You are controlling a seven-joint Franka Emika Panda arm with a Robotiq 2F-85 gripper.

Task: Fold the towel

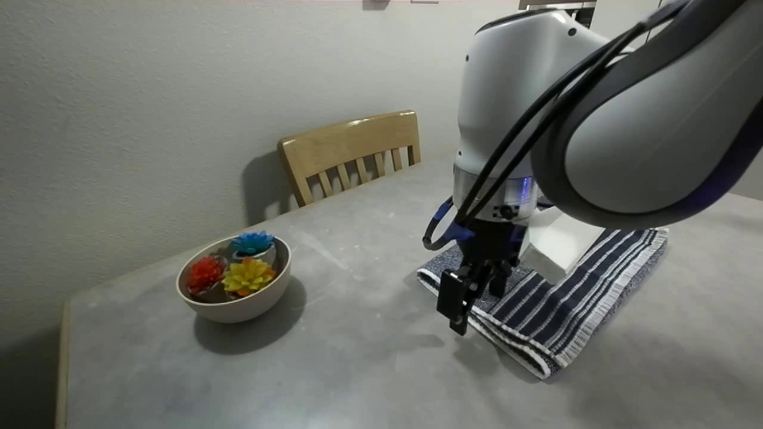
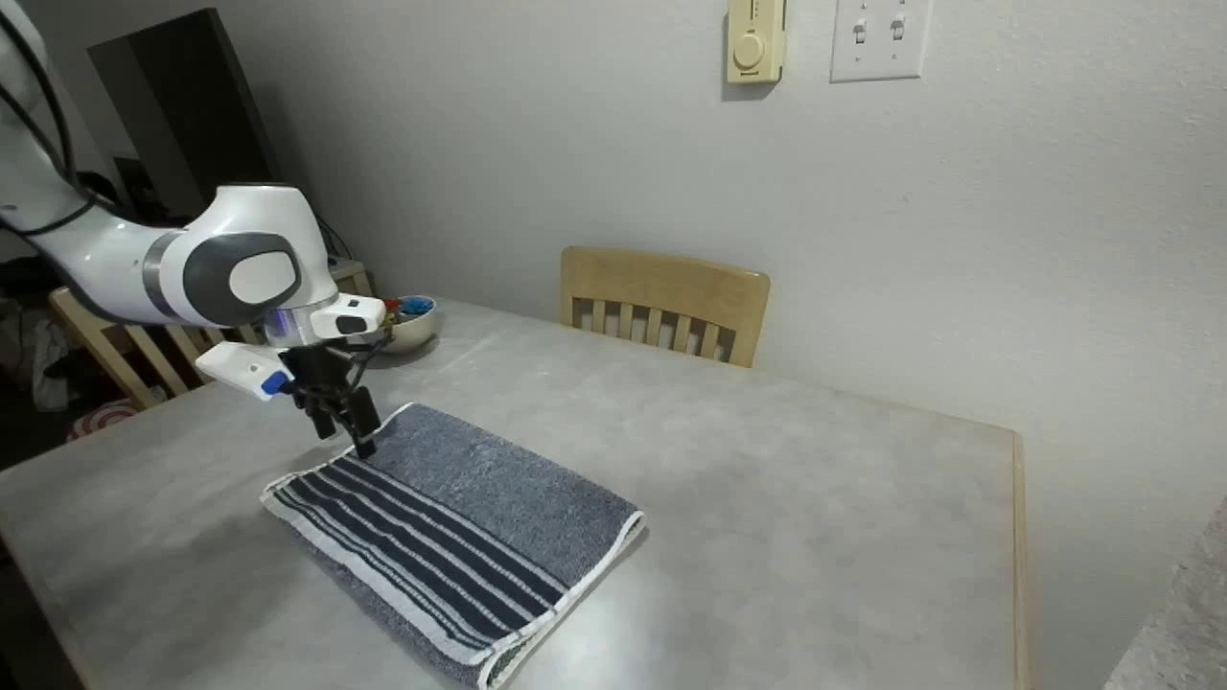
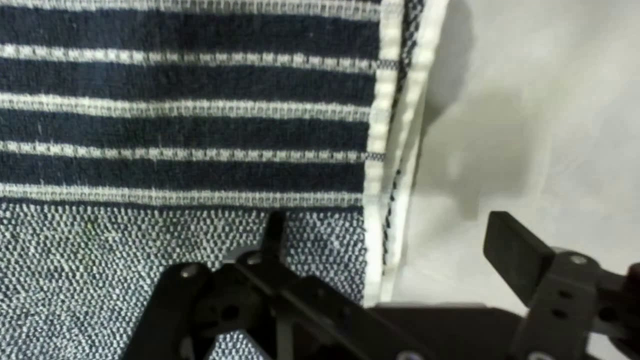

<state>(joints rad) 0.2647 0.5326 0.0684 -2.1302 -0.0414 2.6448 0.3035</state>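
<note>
Gripper [image 3: 386, 235] spread wide, grasping nothing; in wrist view, fingers [image 3: 517, 250] straddle edge of towel [image 2: 455, 537], one over it, other over table [image 2: 815, 537]. Towel lies on table, folded in layers, navy stripes across one end, plain blue-grey beside them. Farther off on table, pale bowl [image 1: 241, 307] holding yellow flower [image 1: 247, 276], red flower [image 1: 205, 274], blue flower [image 1: 252, 243]. Beyond table edge, wooden chair [image 1: 351, 143], then light wall [image 1: 149, 119].

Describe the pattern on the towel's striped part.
The towel has broad dark navy stripes alternating with narrow whitish ones there; it shows best in the wrist view.
</note>
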